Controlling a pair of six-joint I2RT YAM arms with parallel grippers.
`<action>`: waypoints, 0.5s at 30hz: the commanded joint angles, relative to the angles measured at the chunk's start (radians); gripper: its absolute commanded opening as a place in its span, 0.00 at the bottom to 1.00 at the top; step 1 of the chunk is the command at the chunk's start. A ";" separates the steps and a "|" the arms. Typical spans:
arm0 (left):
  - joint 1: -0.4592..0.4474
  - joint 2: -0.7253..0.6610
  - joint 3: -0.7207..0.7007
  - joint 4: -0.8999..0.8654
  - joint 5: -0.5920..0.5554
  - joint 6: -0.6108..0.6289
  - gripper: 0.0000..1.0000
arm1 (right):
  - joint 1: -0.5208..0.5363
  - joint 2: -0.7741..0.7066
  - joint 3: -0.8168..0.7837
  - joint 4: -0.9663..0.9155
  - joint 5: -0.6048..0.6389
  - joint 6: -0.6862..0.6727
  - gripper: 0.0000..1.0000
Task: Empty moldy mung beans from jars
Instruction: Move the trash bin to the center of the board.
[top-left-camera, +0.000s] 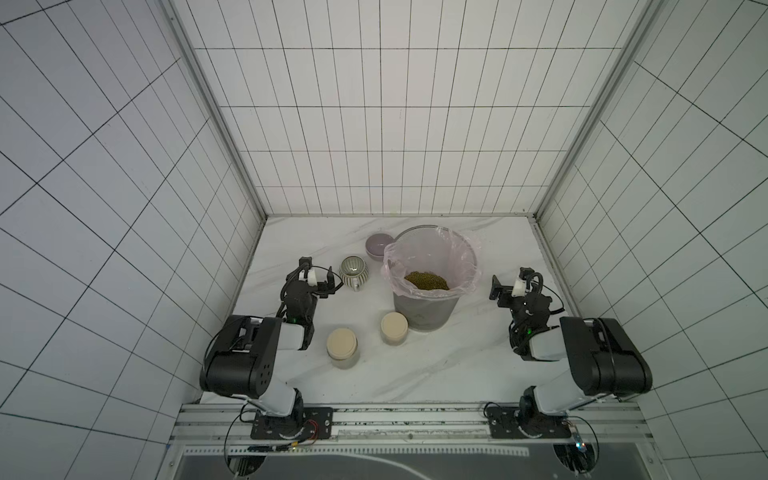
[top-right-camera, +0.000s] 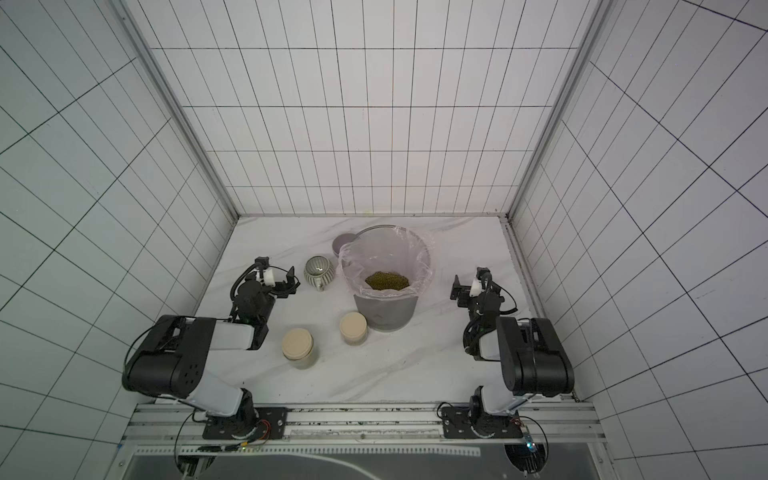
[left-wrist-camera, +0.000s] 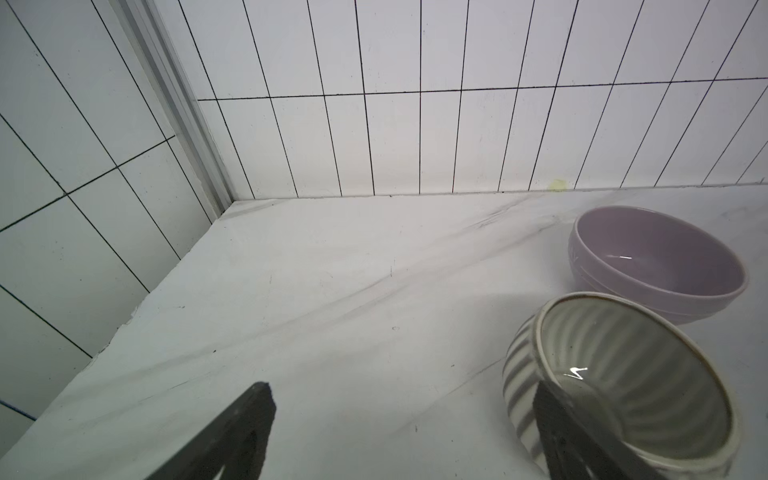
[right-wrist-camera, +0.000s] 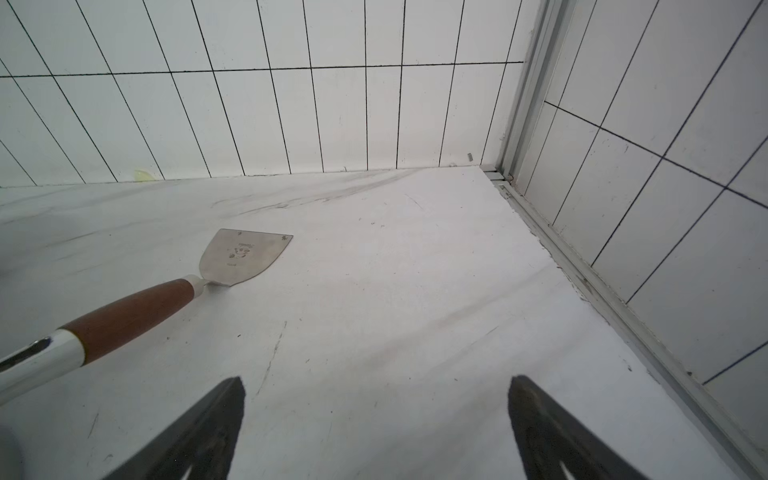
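Left claw (top-left-camera: 330, 284): my jaws stand fully apart and hold nothing; I hang at the far left, just beside the mug (top-left-camera: 353, 270).
Right claw (top-left-camera: 497, 291): fully apart, empty, to the right of the bin (top-left-camera: 422, 311) and clear of it.
Beans (top-left-camera: 427, 281): a heap lies inside the lined bin. I cannot tell through the glass whether either jar holds any.
Jars: the left jar (top-left-camera: 341, 348) and right jar (top-left-camera: 394, 328) stand upright near centre with their lids on.
Hazard, lids: a tipped jar with its lid on empties nothing, and a twist without the other claw bracing would spin the jar.
Hazard, grip: smooth glass may slip from my pads.
Hazard, clearance: the right jar stands just beside the bin wall, so a finger could jam there.
Hazard, mug: a swing towards the jars could clip it.
Hazard, pour: the loose liner may snag a jar mouth, and stray beans would roll across the table (top-left-camera: 457, 365).
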 joint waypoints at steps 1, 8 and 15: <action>-0.001 -0.010 0.000 -0.018 0.011 0.017 0.97 | -0.009 0.001 0.029 0.021 -0.020 -0.016 1.00; -0.007 -0.005 0.001 -0.014 -0.012 0.015 0.97 | -0.010 0.001 0.028 0.024 -0.019 -0.016 1.00; -0.007 0.003 0.001 0.002 -0.011 0.009 0.97 | -0.009 0.001 0.028 0.025 -0.019 -0.017 1.00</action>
